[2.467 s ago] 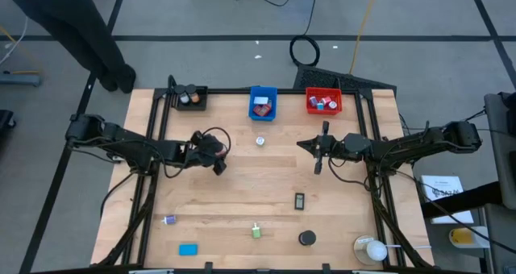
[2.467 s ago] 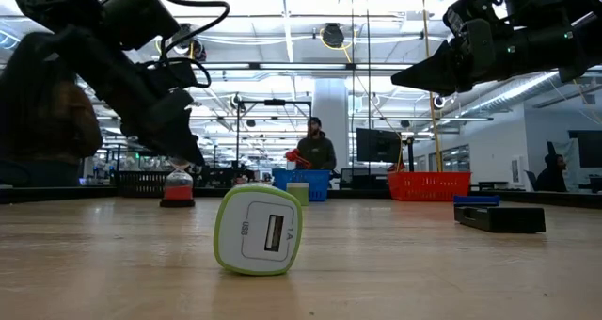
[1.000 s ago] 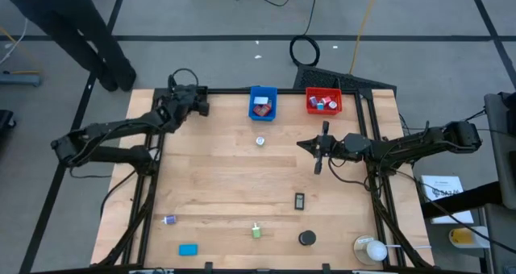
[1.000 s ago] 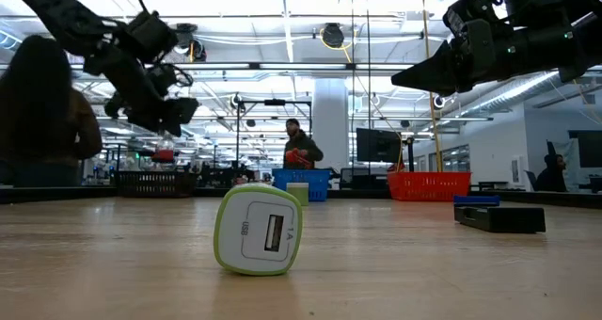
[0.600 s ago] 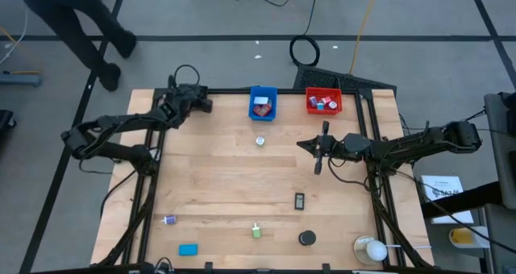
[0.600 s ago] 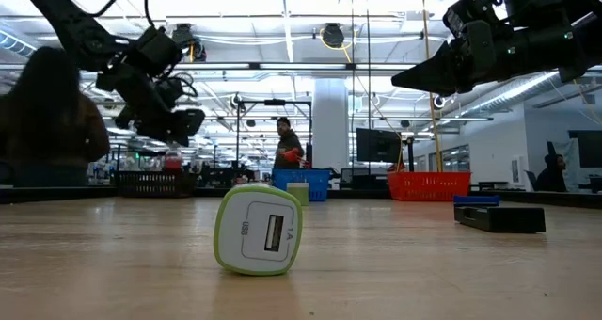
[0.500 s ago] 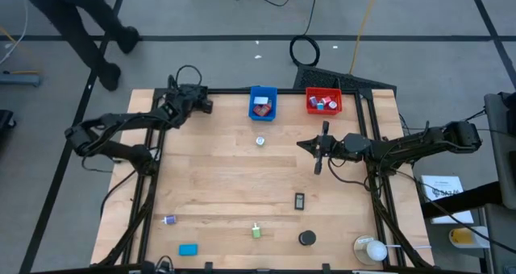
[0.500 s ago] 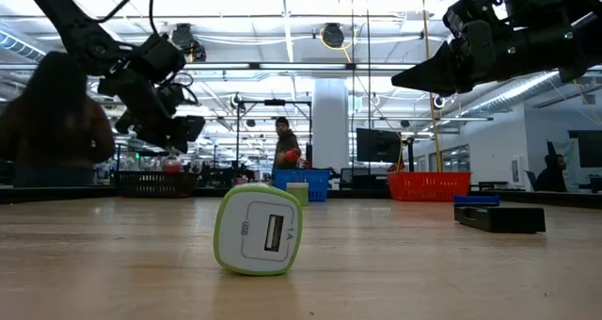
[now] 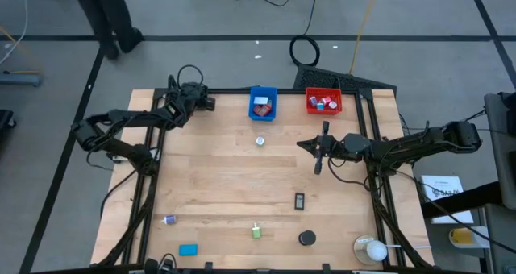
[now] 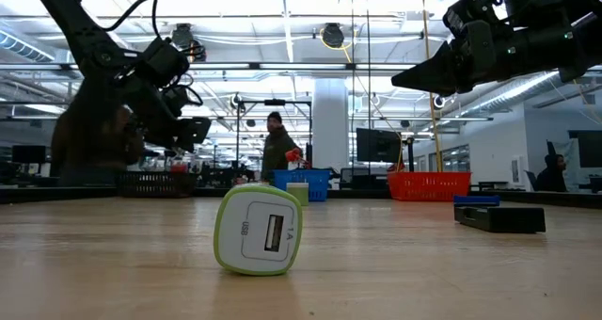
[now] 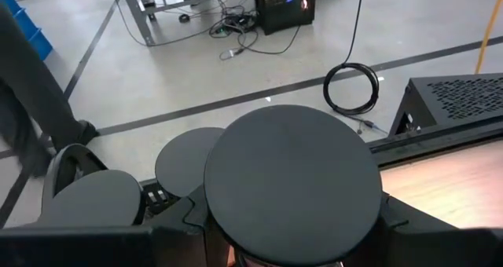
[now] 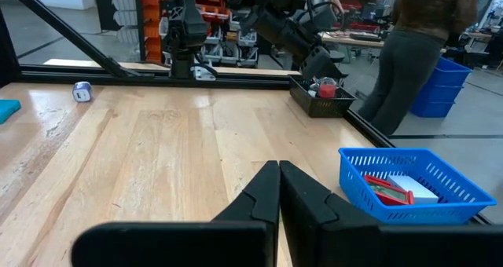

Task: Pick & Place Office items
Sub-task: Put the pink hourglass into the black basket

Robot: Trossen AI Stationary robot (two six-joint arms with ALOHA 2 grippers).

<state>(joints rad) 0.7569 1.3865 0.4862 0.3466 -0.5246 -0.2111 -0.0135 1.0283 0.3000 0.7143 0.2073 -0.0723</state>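
Note:
Small office items lie on the table: a green-and-white charger (image 9: 255,231) (image 10: 259,231), a black disc (image 9: 306,238), a little black block (image 9: 299,200) (image 10: 499,216), a blue block (image 9: 188,249), a tiny purple roll (image 9: 168,220) and a white disc (image 9: 260,141). My left gripper (image 9: 199,103) (image 12: 313,59) hangs just above the black bin (image 12: 322,104) at the far left corner. A red-and-white piece (image 12: 326,85) sits in that bin. My right gripper (image 9: 318,163) (image 12: 279,190) hovers shut over the middle right of the table, touching nothing.
The blue bin (image 9: 262,102) and the red bin (image 9: 323,101) stand along the far edge, each with pieces inside. A roundish white object in a clear holder (image 9: 371,248) sits at the near right corner. A person (image 12: 424,47) stands beyond the table.
My left gripper has moved from over the middle left of the table to above the black bin, rising slightly. The right arm has kept still. The person beyond the far left corner has shifted a little.

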